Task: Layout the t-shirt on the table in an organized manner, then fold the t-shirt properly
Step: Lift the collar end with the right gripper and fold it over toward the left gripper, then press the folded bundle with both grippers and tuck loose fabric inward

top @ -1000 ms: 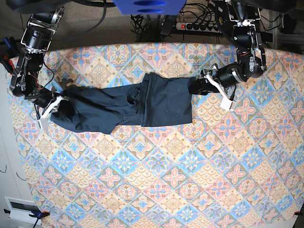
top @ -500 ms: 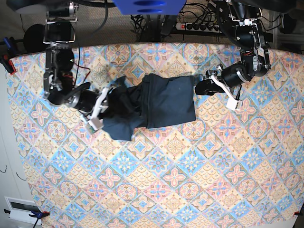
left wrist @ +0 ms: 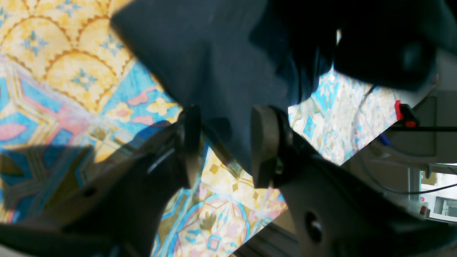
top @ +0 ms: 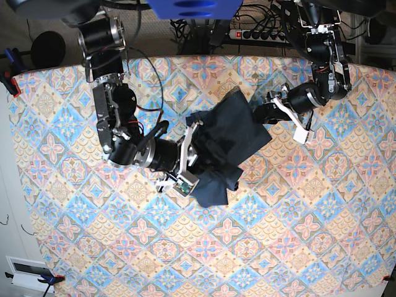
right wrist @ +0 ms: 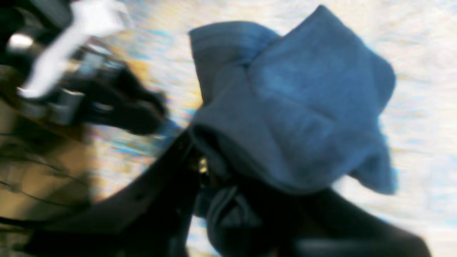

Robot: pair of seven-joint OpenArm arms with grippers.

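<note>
So the t-shirt (top: 226, 139) is sitting near the middle of the desk (top: 297, 235), a bit toward the far side, bunched into a rumpled dark navy lump rather than lying flat. One corner sticks up toward the far edge, another flap hangs down toward the near side.

My right fingers (top: 193, 162) are buried in the lower left part of the heap. In the right wrist view (right wrist: 207, 167) the fabric (right wrist: 292, 117) is draped over and wadded between them, folds piled on top, so they're clamped on the shirt. That view is pretty blurry though, so I can't make out exactly which bit of the shirt I've got.

My left fingers (top: 263, 113) are at the shirt's right edge in the base view. From the left wrist camera (left wrist: 223, 146) the two pads (left wrist: 262, 142) stand a little apart with a pointed tip of the dark cloth (left wrist: 214, 71) coming down between them. It runs against the right-hand pad, while the left-hand pad (left wrist: 189, 142) has patterned desk (left wrist: 53, 89) visible right beside it. Whether the cloth is actually pinched there, I can't tell.

The floral diamond-tile cloth covers the desk all around the shirt.
</note>
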